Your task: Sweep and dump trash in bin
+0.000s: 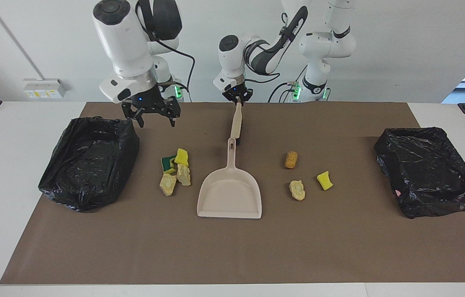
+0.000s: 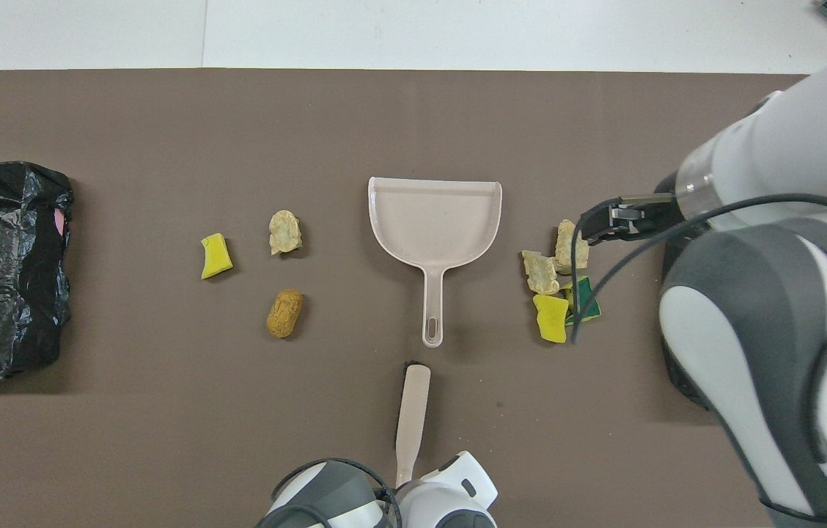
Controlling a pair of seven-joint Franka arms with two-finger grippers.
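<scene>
**Left claw** [image 1: 237,98]: clenched on the handle of the brush [image 1: 236,121]. The brush hangs tilted, bristles down at the mat [image 1: 232,255], just beside the tip of the dustpan [image 1: 229,198] handle.

**Right claw** [image 1: 156,121]: released, holding nothing. It hangs over the mat between the bin [image 1: 80,198] at the right arm's end and the nearest pile.

**Trash, pile one** [image 1: 176,171]: yellow, green and pale bits bunched together, beside the dustpan toward the right arm's end.

**Trash, pile two**: brown lump [image 1: 291,159], pale chunk [image 1: 297,190] and yellow bit [image 1: 324,180], apart from one another, toward the left arm's end. None of it is in the pan.

**Second bin** [image 1: 422,208]: at the left arm's end, well apart from pile two.

**Risks, as I judge them**
- The grip sits on the handle near the brush head, so the brush may swivel under a sideways push.
- The bristles are close to the pan handle, so a careless stroke could knock the pan askew.
- Light foam bits may roll or scatter past the pan lip.
- Both arms could meet near the middle, so the elbows may get crowded.

**Room**: there is wide bare mat farther from the robots than the pan. The bins close off both ends.
</scene>
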